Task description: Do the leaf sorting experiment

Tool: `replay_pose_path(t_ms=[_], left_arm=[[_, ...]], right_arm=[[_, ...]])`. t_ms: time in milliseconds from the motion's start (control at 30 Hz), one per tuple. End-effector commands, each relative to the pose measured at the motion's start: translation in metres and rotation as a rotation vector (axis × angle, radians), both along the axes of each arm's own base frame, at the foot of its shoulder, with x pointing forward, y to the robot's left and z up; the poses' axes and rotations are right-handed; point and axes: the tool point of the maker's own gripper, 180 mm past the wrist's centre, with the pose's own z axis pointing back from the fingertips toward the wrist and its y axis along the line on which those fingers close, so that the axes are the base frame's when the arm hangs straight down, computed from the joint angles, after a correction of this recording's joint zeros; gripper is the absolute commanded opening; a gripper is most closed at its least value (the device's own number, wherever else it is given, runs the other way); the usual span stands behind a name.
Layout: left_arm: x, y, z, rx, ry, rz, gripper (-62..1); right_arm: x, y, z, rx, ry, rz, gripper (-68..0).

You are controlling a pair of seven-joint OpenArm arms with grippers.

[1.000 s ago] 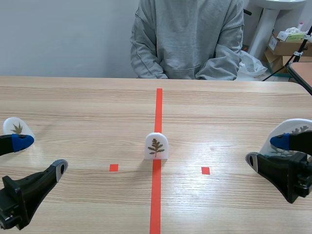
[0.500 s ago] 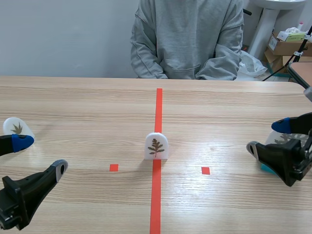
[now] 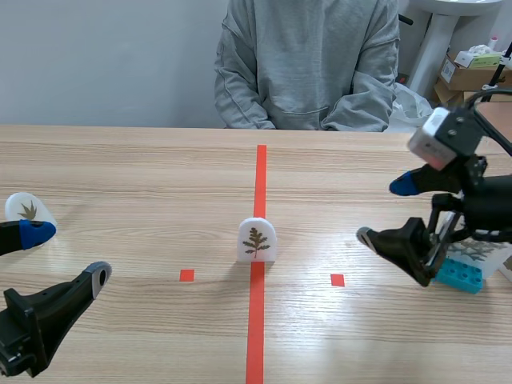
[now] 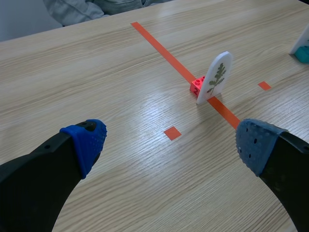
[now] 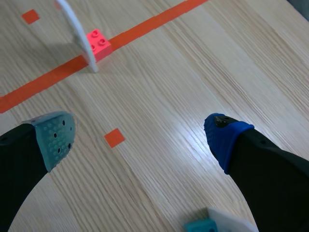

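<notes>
A white arched card with a brown leaf [image 3: 257, 240] stands on the red centre line on a red brick [image 4: 196, 86]; the left wrist view shows the card [image 4: 216, 76] ahead of my gripper. A second leaf card [image 3: 29, 210] stands at the far left. A third card on a teal brick [image 3: 459, 275] stands at the far right. My left gripper [image 3: 68, 254] is open low on the left, holding nothing. My right gripper [image 3: 386, 212] hangs open above the table, between the middle card and the teal brick. In the right wrist view the middle card [image 5: 77, 29] is ahead of the open gripper [image 5: 140, 135].
A person in a grey sweatshirt [image 3: 308, 64] sits across the table, hands out of sight. Small orange-red squares [image 3: 186, 275] [image 3: 337, 280] flank the centre line [image 3: 260, 176]. Boxes [image 3: 472, 68] stand beyond the table at the back right.
My right arm has swung left toward the middle, uncovering the card on the teal brick. The left arm and the cards have not moved.
</notes>
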Motion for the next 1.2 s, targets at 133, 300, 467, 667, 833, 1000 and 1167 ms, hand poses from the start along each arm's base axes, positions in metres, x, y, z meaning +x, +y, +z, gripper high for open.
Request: replay_pose_path(t_ms=[133,300,467,667,833,1000,1167], left_arm=[[0.003,0.0,0.009,-0.016,-0.03,0.005,-3.7],[0.003,0.0,0.009,-0.016,-0.03,0.005,-3.7],[0.003,0.0,0.009,-0.016,-0.03,0.006,-3.7],[0.003,0.0,0.009,-0.016,-0.03,0.006,-3.7],[0.003,0.0,0.009,-0.016,-0.03,0.006,-3.7],[0.003,0.0,0.009,-0.017,-0.03,0.006,-3.7],[0.003,-0.001,0.009,-0.027,-0.031,0.015,-3.7]], right_arm=[[0.01,0.017,-0.003,-0.045,-0.021,0.093,-12.9],[0.027,0.022,-0.006,-0.064,-0.049,0.118,-12.9],[0.042,0.032,-0.007,-0.082,-0.078,0.149,-12.9],[0.047,0.056,-0.014,-0.098,-0.089,0.231,-12.9],[0.045,0.077,-0.02,-0.11,-0.084,0.294,-12.9],[0.045,0.094,-0.031,-0.139,-0.076,0.352,-12.9],[0.043,0.112,-0.04,-0.139,-0.066,0.398,-12.9]])
